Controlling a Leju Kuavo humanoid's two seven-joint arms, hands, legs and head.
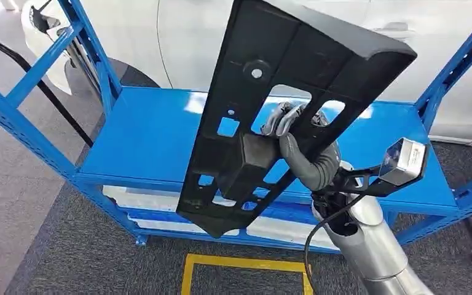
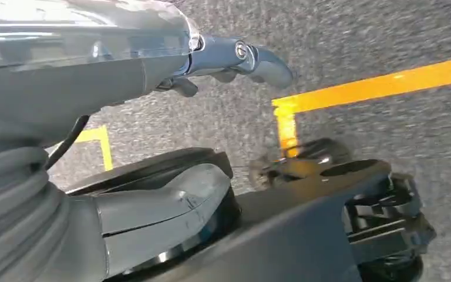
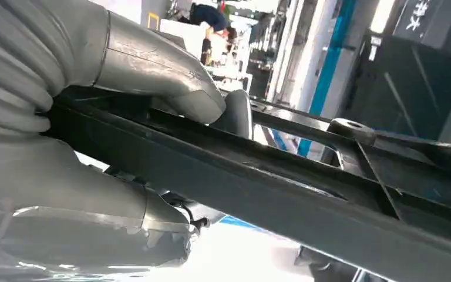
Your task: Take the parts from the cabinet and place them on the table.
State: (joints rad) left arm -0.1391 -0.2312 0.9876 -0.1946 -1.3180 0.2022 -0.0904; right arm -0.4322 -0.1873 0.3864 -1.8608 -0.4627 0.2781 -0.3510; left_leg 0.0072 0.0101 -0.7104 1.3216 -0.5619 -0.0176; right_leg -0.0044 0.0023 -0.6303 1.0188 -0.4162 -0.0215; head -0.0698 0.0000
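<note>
Floor (image 1: 67, 258), grey carpet, with a yellow taped outline (image 1: 246, 265) nearest the robot; likely a standing mark in front of the rack.

Left hand (image 2: 235, 61): seen in the left wrist view, hanging over the carpet and tape. Fingers open and nearly straight, nothing in them. Idle, by the look of it, since the part is a one-hand load.

Right hand (image 1: 286, 126): at the end of the silver arm rising from below in the head view. Fingers hooked through a cut-out in the part, thumb on the opposite face. The right wrist view shows thumb and fingers clamped on either side of a flat rib. Gripping through an opening near the middle probably keeps the long piece balanced and stops it slipping.

Part (image 1: 283, 92): long black moulded plastic panel with several cut-outs and a round boss. Held in the air, tilted, lower end toward the robot, upper end leaning away to the right. It hangs in front of and above the shelf, touching nothing else. Lifted out of the rack, then, and not yet carried to any table.

Rack (image 1: 31, 126): blue steel frame with a blue shelf (image 1: 153, 135) behind the part; pale panels on the lower level.

Car (image 1: 190, 37): white bodywork beyond the rack.
</note>
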